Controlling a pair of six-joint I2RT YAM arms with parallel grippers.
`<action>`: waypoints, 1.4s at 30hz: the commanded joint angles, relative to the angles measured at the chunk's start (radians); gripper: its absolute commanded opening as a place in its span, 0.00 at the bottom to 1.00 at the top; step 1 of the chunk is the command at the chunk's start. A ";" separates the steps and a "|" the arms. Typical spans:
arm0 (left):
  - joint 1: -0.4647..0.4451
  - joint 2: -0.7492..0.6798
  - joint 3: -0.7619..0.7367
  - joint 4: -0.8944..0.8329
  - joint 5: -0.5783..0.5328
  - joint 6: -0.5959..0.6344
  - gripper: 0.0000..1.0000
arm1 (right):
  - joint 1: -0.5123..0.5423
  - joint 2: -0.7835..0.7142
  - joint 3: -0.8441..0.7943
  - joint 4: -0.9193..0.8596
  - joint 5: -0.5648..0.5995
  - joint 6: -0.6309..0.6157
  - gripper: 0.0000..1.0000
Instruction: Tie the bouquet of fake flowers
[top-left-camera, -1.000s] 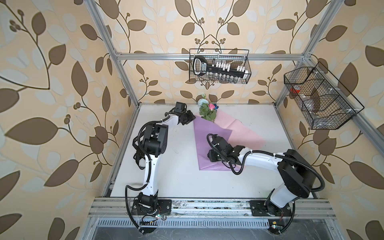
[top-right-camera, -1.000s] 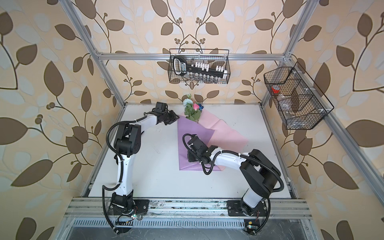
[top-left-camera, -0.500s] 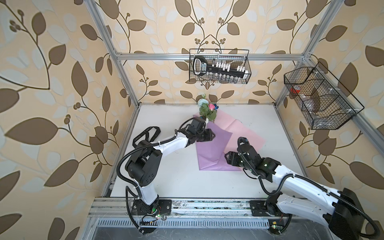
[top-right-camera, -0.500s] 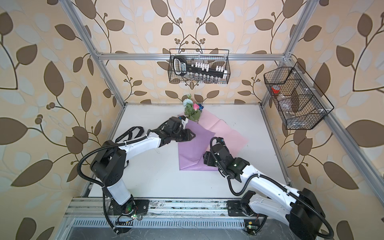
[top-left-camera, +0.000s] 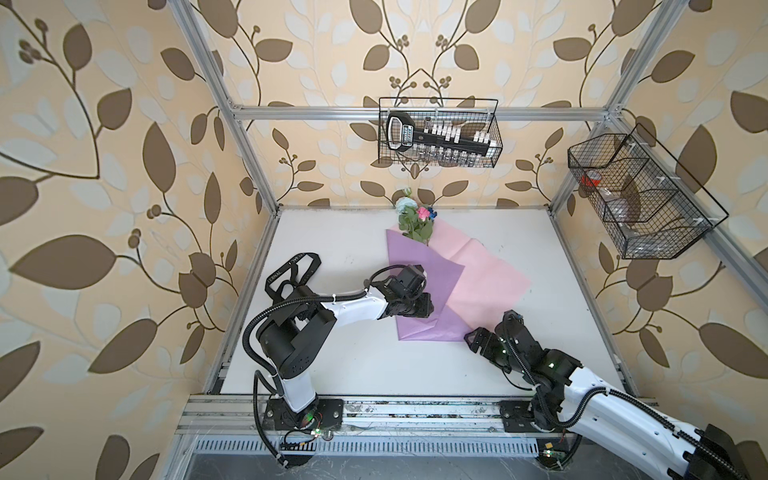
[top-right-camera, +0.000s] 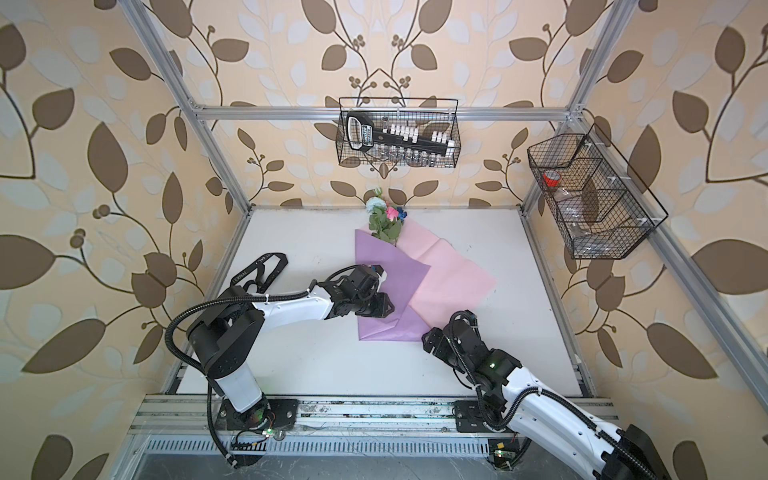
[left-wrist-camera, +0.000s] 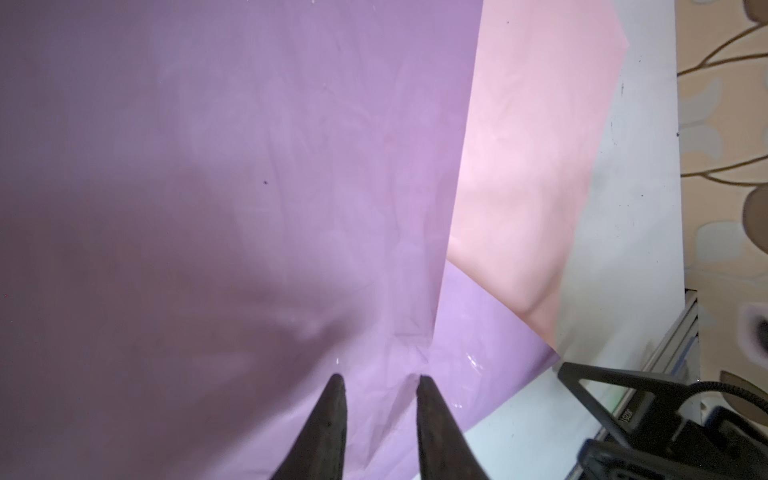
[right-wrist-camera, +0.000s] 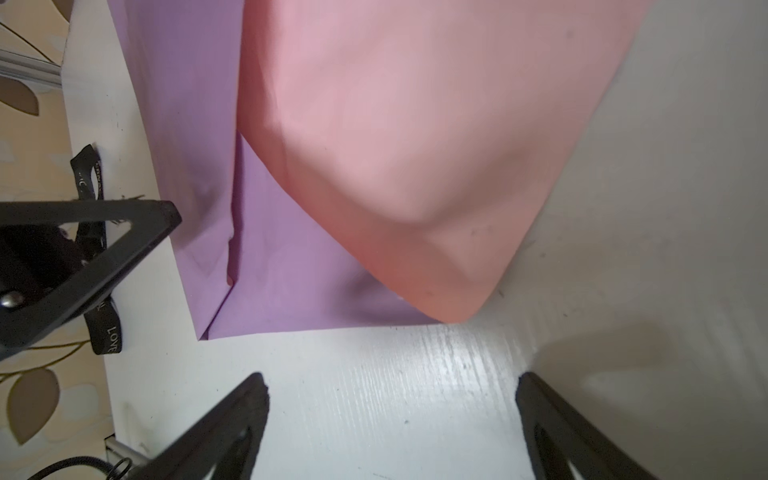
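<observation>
Swapping over on the bunch of pale blue, pink and dark blue fake flowers, lying at the back edge of the white table with stems under folded lilac wrapping paper, the left gripper now hovers over the flap, jaws narrow and seemingly empty, which only its wrist view shows, while the right gripper has retreated, wide; the black lettered ribbon lies unused.

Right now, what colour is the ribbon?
The ribbon is black with white letters, clearest in the right wrist view.
</observation>
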 joint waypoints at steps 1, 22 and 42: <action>-0.018 -0.007 -0.003 0.031 -0.010 -0.001 0.29 | -0.006 0.011 -0.081 0.143 -0.086 0.146 0.94; -0.031 0.029 -0.017 0.046 0.024 -0.035 0.28 | -0.246 0.210 -0.203 0.623 0.015 0.040 0.94; -0.031 0.004 -0.068 0.044 0.056 -0.046 0.28 | -0.410 0.551 0.021 0.689 -0.097 -0.309 0.39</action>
